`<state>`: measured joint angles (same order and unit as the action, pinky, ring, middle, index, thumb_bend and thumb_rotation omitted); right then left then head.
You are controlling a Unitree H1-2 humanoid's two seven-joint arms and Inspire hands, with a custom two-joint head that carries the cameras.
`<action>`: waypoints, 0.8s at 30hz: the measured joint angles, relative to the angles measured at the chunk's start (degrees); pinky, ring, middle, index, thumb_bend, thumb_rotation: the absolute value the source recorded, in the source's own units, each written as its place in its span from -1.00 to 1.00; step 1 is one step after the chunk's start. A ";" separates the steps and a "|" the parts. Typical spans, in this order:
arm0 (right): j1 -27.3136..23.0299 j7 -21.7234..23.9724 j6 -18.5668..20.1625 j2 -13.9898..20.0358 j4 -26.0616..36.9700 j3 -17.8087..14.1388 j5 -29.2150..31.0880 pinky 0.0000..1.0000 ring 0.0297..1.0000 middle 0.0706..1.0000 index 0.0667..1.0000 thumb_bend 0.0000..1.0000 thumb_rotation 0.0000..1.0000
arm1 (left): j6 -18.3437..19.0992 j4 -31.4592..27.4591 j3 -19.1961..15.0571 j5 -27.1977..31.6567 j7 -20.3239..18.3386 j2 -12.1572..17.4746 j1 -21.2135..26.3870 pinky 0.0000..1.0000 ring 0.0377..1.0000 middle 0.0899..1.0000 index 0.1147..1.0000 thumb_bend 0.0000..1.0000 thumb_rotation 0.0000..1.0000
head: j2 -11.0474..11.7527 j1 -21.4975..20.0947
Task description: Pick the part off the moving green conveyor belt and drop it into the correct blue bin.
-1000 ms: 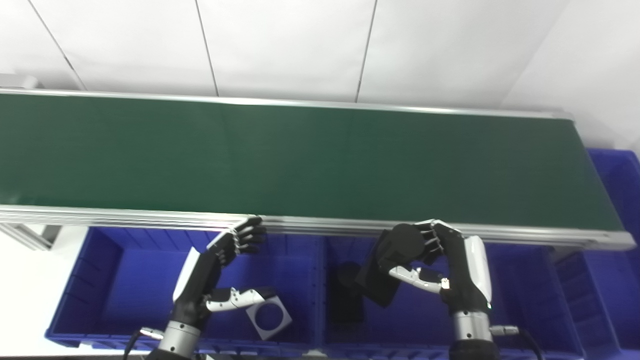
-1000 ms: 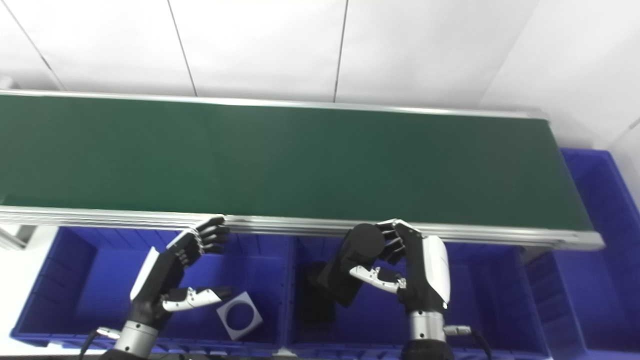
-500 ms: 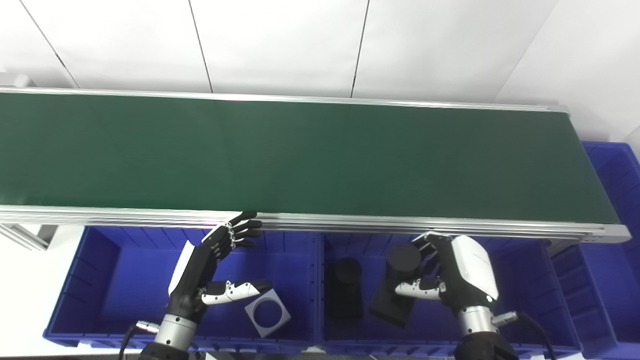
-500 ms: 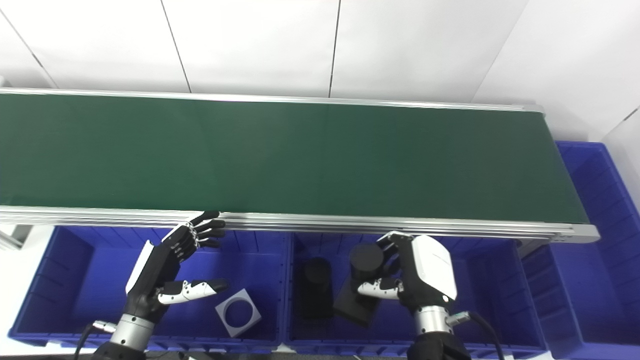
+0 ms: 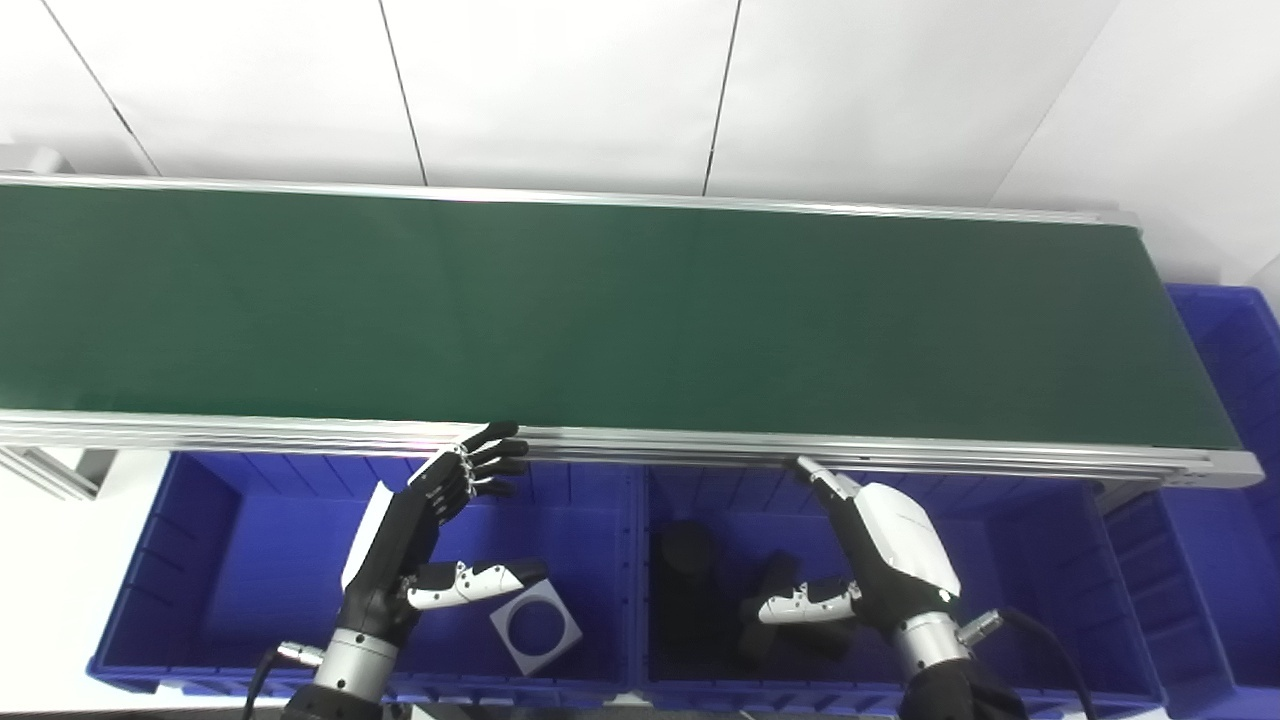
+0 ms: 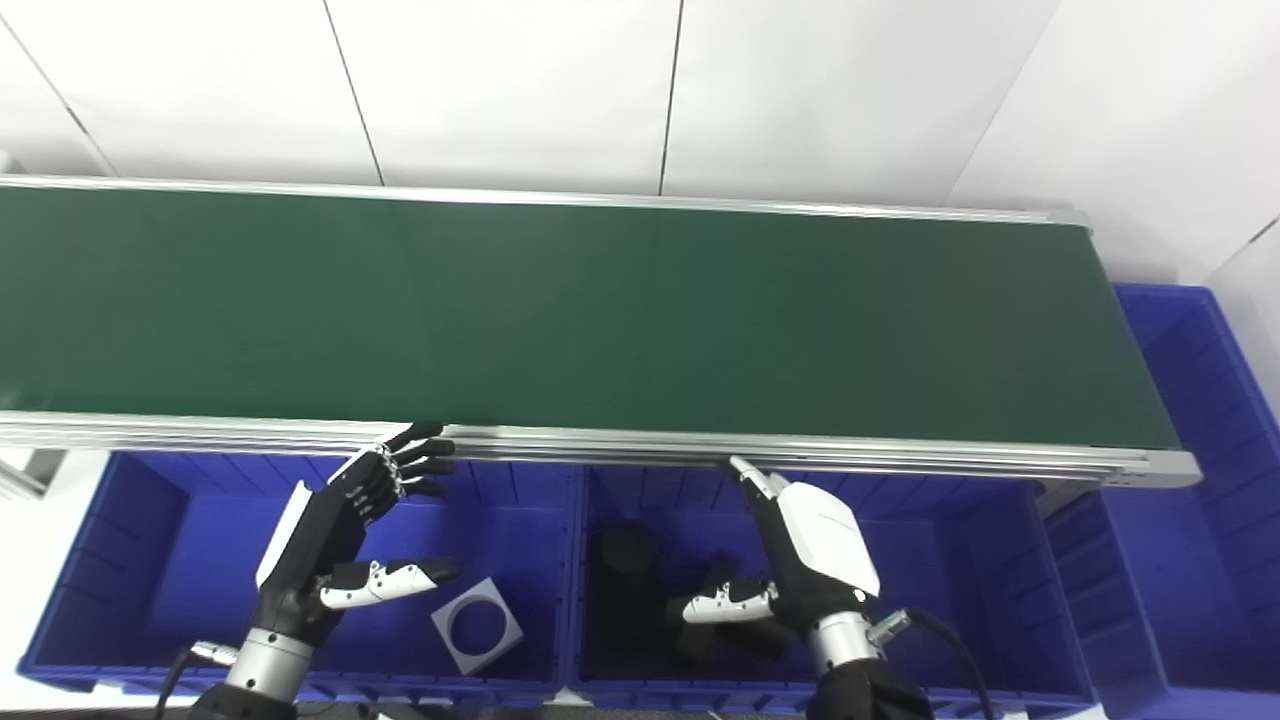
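Note:
The green conveyor belt (image 5: 600, 310) carries no part. My right hand (image 5: 885, 555) is open over the middle blue bin (image 5: 1030, 570), fingers stretched toward the belt rail and thumb out to the left. A black part (image 5: 775, 585) lies in that bin just under the thumb, apart from the hand. Another black cylindrical part (image 5: 685, 585) lies to its left in the same bin. My left hand (image 5: 425, 535) is open and empty above the left blue bin (image 5: 250, 560).
A grey square plate with a round hole (image 5: 536, 628) lies in the left bin near my left thumb. A third blue bin (image 5: 1235, 400) stands past the belt's right end. The belt's metal rail (image 5: 650, 440) runs just above both hands.
My right hand lowered the black part into the middle bin, opened and let it go; the part now lies on the bin floor. The left hand has barely moved.

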<state>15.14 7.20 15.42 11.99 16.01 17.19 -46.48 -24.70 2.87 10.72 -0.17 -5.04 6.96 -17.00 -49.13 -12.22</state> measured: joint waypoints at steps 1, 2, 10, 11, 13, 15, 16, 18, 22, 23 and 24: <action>0.18 -0.82 -0.53 -0.10 -0.19 -0.02 0.63 0.75 0.98 1.00 1.00 0.72 -0.46 | 0.00 0.00 0.04 -0.11 -0.02 0.00 -0.02 0.31 0.43 0.50 0.57 0.61 -0.49 | 0.17 0.26; 0.45 -1.76 -1.25 -0.28 -0.30 -0.10 1.54 0.71 0.96 1.00 1.00 0.74 -0.39 | 0.00 0.00 0.07 -0.59 -0.03 0.00 -0.03 0.31 0.43 0.50 0.57 0.61 -0.48 | 0.26 0.26; 3.13 -6.60 -8.75 -4.33 -0.37 -1.32 13.83 0.51 0.80 0.94 0.97 0.76 -0.29 | 0.00 -0.22 1.34 -2.61 -0.41 0.09 -0.37 0.37 0.48 0.55 0.59 0.59 -0.53 | 1.93 0.79; 3.71 -7.20 -10.11 -4.99 -0.41 -1.43 15.69 0.51 0.79 0.92 0.96 0.76 -0.28 | 0.00 -0.22 1.56 -2.65 -0.48 0.07 -0.33 0.38 0.49 0.55 0.58 0.59 -0.53 | 1.93 0.79; 4.59 -8.33 -12.48 -5.94 -0.60 -1.75 18.24 0.45 0.69 0.83 0.90 0.75 -0.28 | 0.00 -0.21 1.69 -2.70 -0.72 0.03 -0.09 0.37 0.49 0.55 0.58 0.61 -0.52 | 2.55 0.88; 5.49 -9.50 -14.84 -6.81 -0.78 -2.26 20.81 0.41 0.62 0.75 0.82 0.73 -0.28 | 0.00 0.02 1.76 -2.70 -0.71 -0.13 0.36 0.37 0.50 0.55 0.58 0.62 -0.51 | 2.90 0.88; 6.04 -10.09 -16.31 -7.38 -0.92 -2.56 22.58 0.41 0.61 0.73 0.81 0.72 -0.29 | 0.00 0.38 1.75 -2.70 -0.64 -0.29 0.67 0.37 0.50 0.55 0.58 0.62 -0.51 | 2.90 0.88; 6.73 -10.52 -17.89 -8.41 -1.39 -2.75 25.20 0.42 0.61 0.73 0.80 0.69 -0.29 | 0.00 1.07 1.74 -2.69 -0.57 -0.46 0.91 0.38 0.50 0.57 0.60 0.61 -0.50 | 3.43 1.05; 7.77 -9.83 -19.08 -9.10 -2.49 -2.63 30.09 0.48 0.65 0.75 0.82 0.70 -0.30 | 0.00 2.15 1.54 -2.30 -0.57 -0.50 0.52 0.40 0.51 0.57 0.60 0.61 -0.48 | 3.52 0.97; 7.74 -9.26 -19.11 -9.08 -2.75 -2.64 31.47 0.49 0.66 0.75 0.83 0.71 -0.30 | 0.00 2.15 1.40 -2.22 -0.57 -0.49 0.27 0.40 0.51 0.57 0.60 0.61 -0.48 | 3.69 0.97; 7.66 -8.85 -19.11 -8.90 -2.96 -2.65 32.44 0.50 0.67 0.75 0.84 0.72 -0.30 | 0.00 2.16 1.30 -2.18 -0.57 -0.48 0.09 0.40 0.51 0.57 0.60 0.60 -0.49 | 3.78 0.97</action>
<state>22.80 -1.65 -3.69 3.09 13.05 14.54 -14.05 -24.70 5.03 12.01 -2.35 -5.61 6.48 -16.91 -45.35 -11.25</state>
